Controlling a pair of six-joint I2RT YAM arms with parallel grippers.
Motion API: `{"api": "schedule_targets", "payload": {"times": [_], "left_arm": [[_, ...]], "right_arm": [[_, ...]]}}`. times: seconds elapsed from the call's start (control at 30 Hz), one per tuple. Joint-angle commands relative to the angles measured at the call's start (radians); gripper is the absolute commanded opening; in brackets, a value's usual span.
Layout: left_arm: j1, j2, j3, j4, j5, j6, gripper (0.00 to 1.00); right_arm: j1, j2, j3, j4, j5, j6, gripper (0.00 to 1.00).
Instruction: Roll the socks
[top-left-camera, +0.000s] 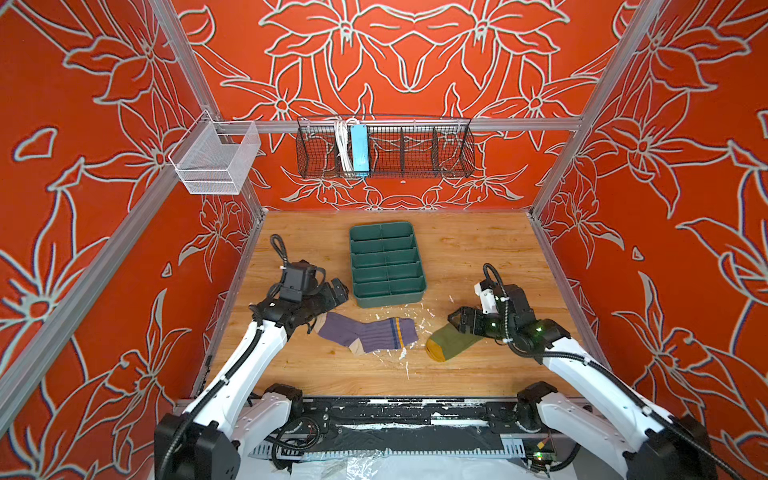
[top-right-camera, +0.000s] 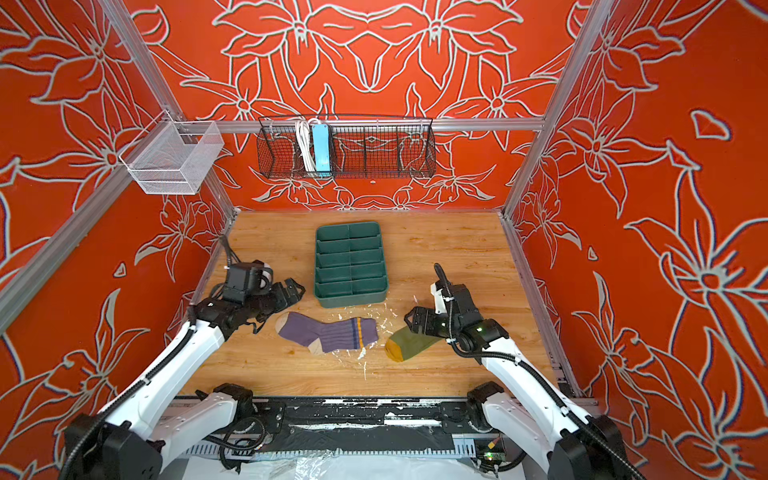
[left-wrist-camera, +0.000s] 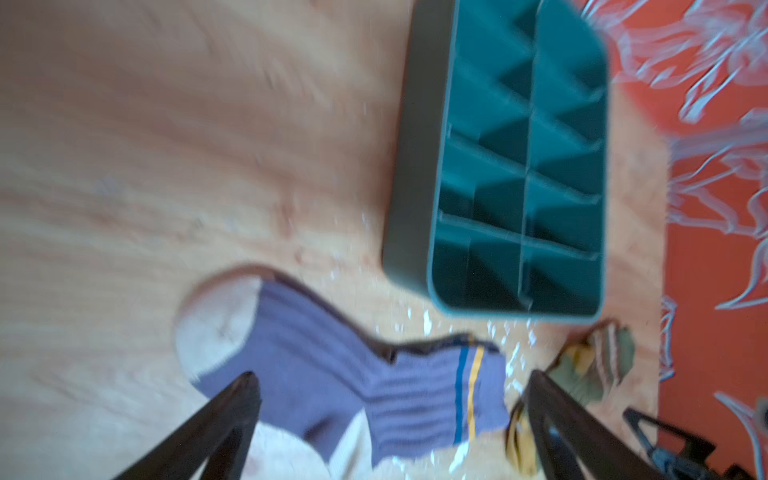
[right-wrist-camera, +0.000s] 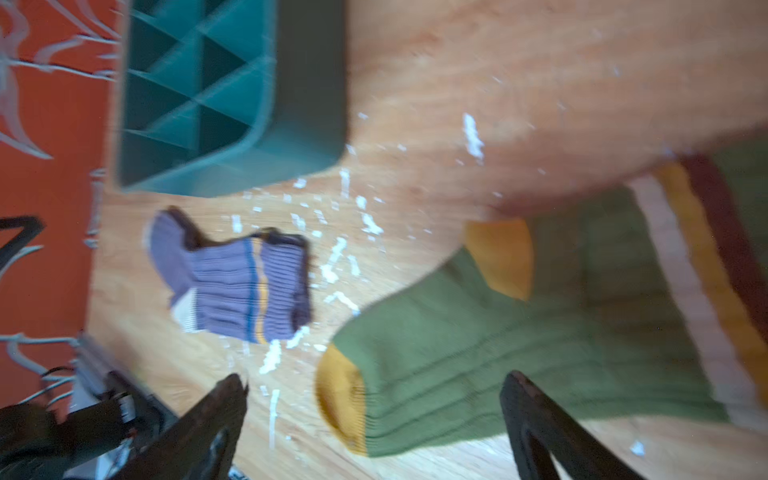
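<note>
As purple sock (top-left-camera: 365, 334) and olive sock (top-left-camera: 451, 343) lie flat just ahead, my left hand (left-wrist-camera: 392, 374) and right hand (right-wrist-camera: 374, 376) hover spread for rolling.

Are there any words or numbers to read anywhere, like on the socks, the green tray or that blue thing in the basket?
No text can be read in any view.
The purple sock and green sock have only stripes.
The tray is plain.
The blue power strip in the wire basket shows no print I can make out.
The walls carry only flowers.
</note>
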Motion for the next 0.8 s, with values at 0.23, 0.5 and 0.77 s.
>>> {"api": "schedule_targets", "payload": {"times": [0.23,0.5,0.77], "left_arm": [[-0.362,0.152,0.073,0.101,0.066,-0.099,1.00],[-0.545,0.304,0.227,0.074,0.091,0.141,1.00],[-0.628,0.489,0.369,0.105,0.141,0.307,1.00]], "right_arm": [[0.001,0.184,0.115,-0.041,0.103,-0.010,0.98],[-0.067,0.162,0.171,-0.110,0.089,-0.022,0.98],[-0.356,0.091,0.108,-0.104,-0.002,0.063,0.98]]}}
